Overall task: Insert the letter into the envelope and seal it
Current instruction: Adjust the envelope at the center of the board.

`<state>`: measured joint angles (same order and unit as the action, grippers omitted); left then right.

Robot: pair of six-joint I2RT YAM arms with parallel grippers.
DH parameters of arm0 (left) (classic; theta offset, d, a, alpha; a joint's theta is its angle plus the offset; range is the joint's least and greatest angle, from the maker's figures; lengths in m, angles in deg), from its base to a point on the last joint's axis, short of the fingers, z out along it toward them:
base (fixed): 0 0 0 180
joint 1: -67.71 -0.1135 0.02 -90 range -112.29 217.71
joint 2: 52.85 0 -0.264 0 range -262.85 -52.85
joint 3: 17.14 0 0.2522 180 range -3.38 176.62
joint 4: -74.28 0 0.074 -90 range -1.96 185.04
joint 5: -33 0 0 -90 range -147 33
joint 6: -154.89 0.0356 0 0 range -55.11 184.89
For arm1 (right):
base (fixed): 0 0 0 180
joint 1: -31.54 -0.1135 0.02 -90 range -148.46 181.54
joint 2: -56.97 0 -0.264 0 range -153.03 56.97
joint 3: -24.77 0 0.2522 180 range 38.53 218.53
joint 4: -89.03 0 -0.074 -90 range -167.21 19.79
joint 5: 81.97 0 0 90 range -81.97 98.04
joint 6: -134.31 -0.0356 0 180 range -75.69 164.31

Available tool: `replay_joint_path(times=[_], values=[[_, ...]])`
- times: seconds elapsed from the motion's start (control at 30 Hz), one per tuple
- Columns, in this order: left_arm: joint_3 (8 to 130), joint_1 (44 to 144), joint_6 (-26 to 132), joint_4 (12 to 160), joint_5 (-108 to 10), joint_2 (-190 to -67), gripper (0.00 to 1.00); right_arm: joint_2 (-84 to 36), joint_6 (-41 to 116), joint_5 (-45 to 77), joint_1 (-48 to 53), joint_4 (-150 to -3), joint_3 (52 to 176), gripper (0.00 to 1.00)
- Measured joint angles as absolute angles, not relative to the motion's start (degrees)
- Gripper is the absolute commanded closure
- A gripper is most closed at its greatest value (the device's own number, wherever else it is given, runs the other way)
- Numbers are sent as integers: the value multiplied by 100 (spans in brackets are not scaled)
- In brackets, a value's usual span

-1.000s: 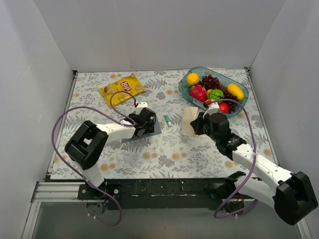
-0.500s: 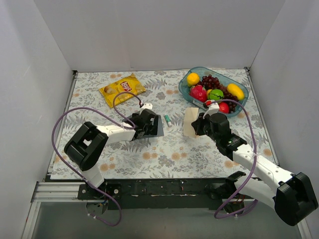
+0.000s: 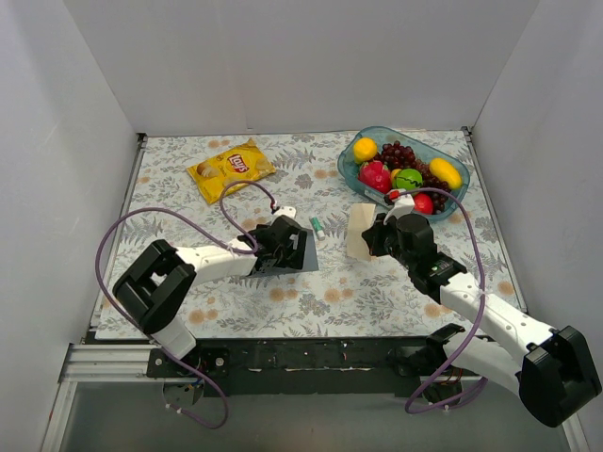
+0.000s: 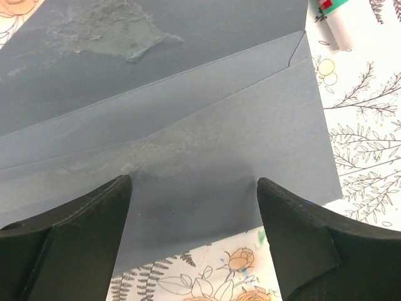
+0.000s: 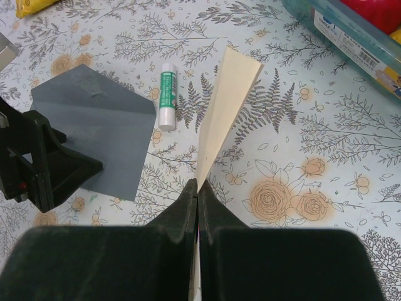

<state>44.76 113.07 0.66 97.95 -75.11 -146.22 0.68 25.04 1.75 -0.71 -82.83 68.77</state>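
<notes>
The grey-blue envelope (image 3: 301, 250) lies flat on the flowered cloth, left of centre, its flap side up. In the left wrist view it (image 4: 188, 125) fills the upper part. My left gripper (image 3: 283, 247) is open, its jaws (image 4: 194, 191) spread wide over the envelope's near edge. My right gripper (image 3: 377, 235) is shut on the cream letter (image 3: 358, 230) and holds it upright on edge above the cloth. In the right wrist view the letter (image 5: 227, 106) rises edge-on from the closed jaws (image 5: 198, 188), with the envelope (image 5: 100, 125) to its left.
A white and green glue stick (image 3: 318, 229) lies between the envelope and the letter; it also shows in the right wrist view (image 5: 167, 94). A yellow crisp bag (image 3: 231, 168) lies at the back left. A teal fruit bowl (image 3: 346, 166) stands at the back right.
My left gripper has moved to the right and the envelope has slid with it toward the glue stick. The right arm and the letter have barely moved.
</notes>
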Motion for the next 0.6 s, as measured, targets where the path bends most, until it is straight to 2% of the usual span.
replay_joint_path(times=[0.2,0.27,0.3,0.33,0.37,0.4,0.6], values=[[4526,11305,-76,9891,-7498,-14167,21,105,2500,136,-71,-8266,6877,99],[4529,11305,-109,9679,-7395,-13977,32,166,2489,85,-71,-8244,6877,99],[4537,11307,-148,9561,-7338,-13918,43,208,2480,57,-71,-8235,6877,99],[4550,11307,-178,9434,-7260,-13898,78,254,2478,31,-71,-8231,6875,99],[4559,11305,-218,9334,-7190,-13900,93,293,2476,9,-71,-8222,6875,99],[4577,11305,-292,9233,-7098,-13931,100,319,2474,-17,-71,-8216,6875,99],[4594,11307,-498,8840,-6687,-14318,100,378,2478,-153,-71,-8194,6875,99]])
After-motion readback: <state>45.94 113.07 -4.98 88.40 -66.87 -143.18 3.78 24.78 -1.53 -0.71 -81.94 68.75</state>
